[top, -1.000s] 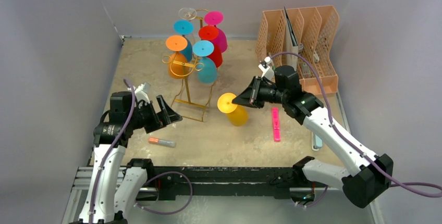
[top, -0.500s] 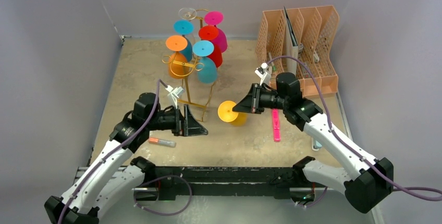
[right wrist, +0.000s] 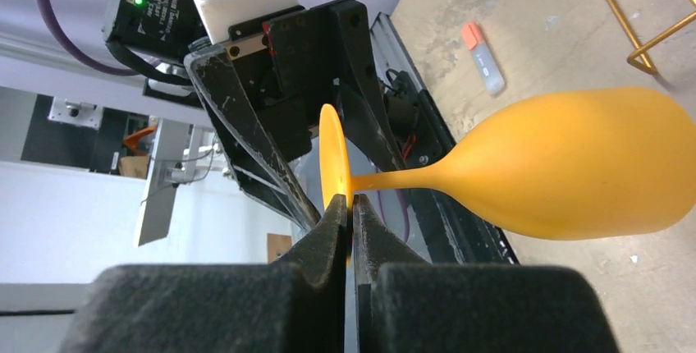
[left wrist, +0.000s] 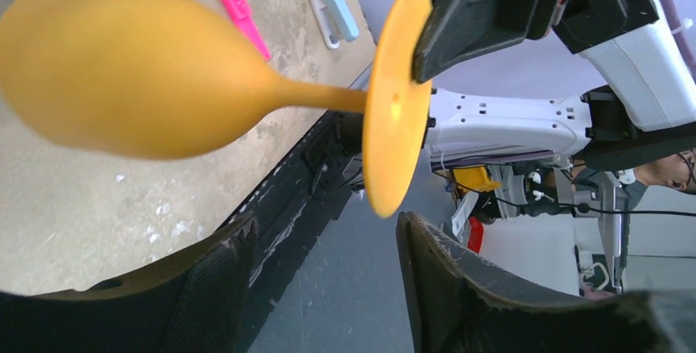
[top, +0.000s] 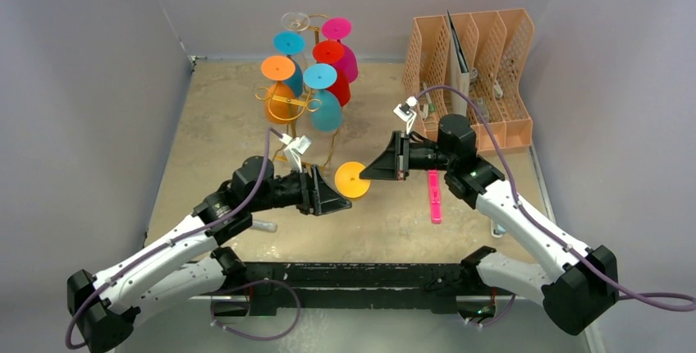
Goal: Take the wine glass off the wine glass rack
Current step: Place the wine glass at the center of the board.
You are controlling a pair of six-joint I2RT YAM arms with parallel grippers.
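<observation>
A yellow wine glass (top: 353, 181) is held upside down above the table, in front of the gold wire wine glass rack (top: 297, 154). My right gripper (top: 368, 172) is shut on the rim of the glass's round foot, seen in the right wrist view (right wrist: 351, 202) with the bowl (right wrist: 574, 164) pointing away. My left gripper (top: 338, 200) is open just left of the foot; in the left wrist view (left wrist: 324, 223) the foot's edge (left wrist: 394, 115) hangs just above the gap between the jaws without touching. Several coloured glasses (top: 279, 82) hang upside down on the rack.
A peach perforated file organiser (top: 484, 66) stands at the back right. A pink highlighter (top: 433, 195) lies right of the glass, and a pale blue and white object (top: 497, 226) lies near the right arm. An orange-capped marker (right wrist: 484, 57) lies under the left arm.
My left arm has swung right and forward, bringing its open gripper up to the glass's foot. My right gripper has kept hold of the yellow glass above the table.
</observation>
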